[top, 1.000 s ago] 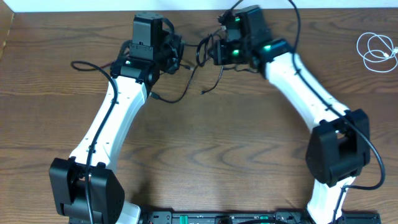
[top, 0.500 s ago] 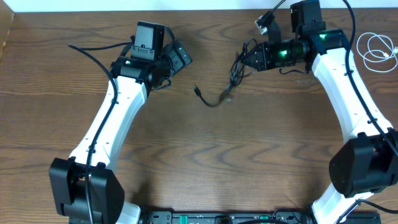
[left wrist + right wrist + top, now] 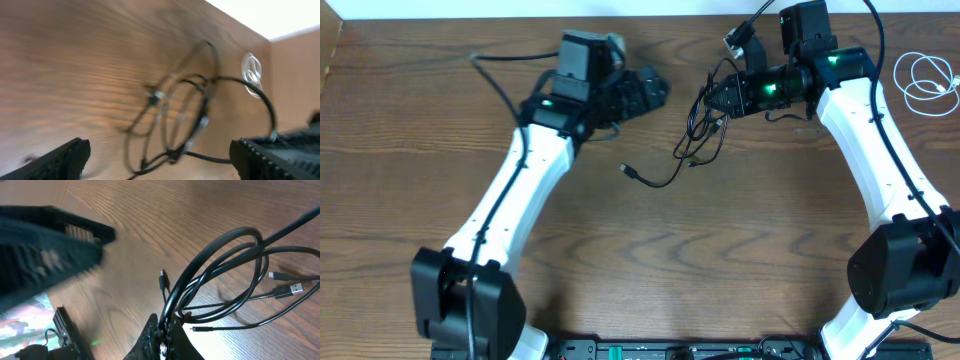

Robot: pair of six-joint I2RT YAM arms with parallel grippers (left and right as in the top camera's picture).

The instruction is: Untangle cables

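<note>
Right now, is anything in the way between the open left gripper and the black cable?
Nothing visible. Only bare table lies between the left gripper and the black cable, which the right gripper pinches by its loops. The white cable sits far off at the right edge.
</note>
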